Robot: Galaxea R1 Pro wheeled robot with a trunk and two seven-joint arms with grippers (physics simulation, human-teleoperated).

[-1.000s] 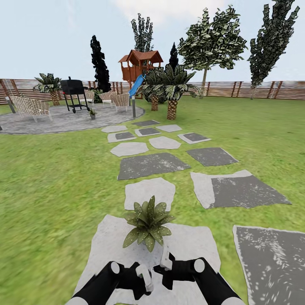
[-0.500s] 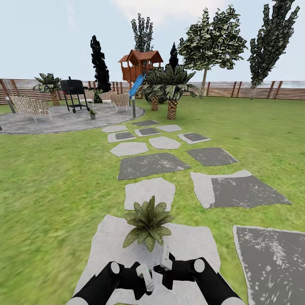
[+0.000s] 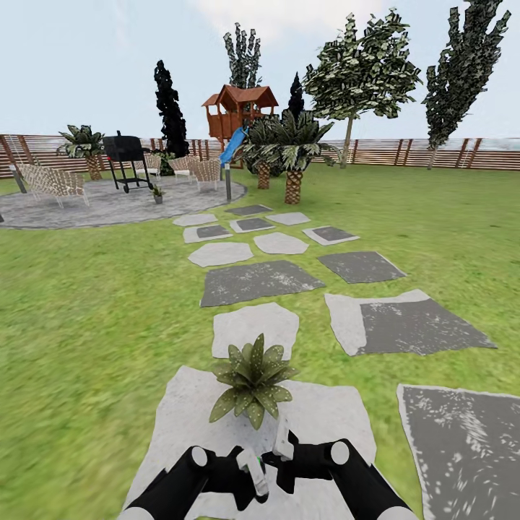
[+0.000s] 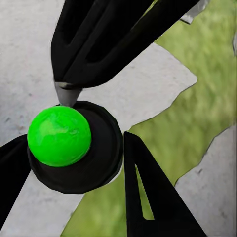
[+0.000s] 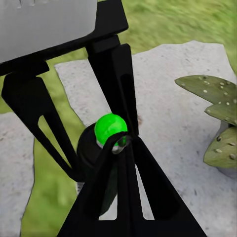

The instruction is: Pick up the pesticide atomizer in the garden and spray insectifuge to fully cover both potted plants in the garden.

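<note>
Left tool shifted inward, clamped on unlabelled pesticide atomizer; right tool's spread unclear.

Green lawn, flat stepping stones, potted plant on nearest stone

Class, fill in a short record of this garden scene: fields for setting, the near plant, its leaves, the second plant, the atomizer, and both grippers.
Setting: lawn with stepping stones and a paved circle
Near plant: potted plant on a pale stone, just ahead of both grippers
Leaves: dotted with whitish insectifuge
Second plant: small one on the paved circle
Atomizer: pesticide atomizer, green mark on it
Left gripper: fingers on either side of the atomizer
Right gripper: state unclear
</note>
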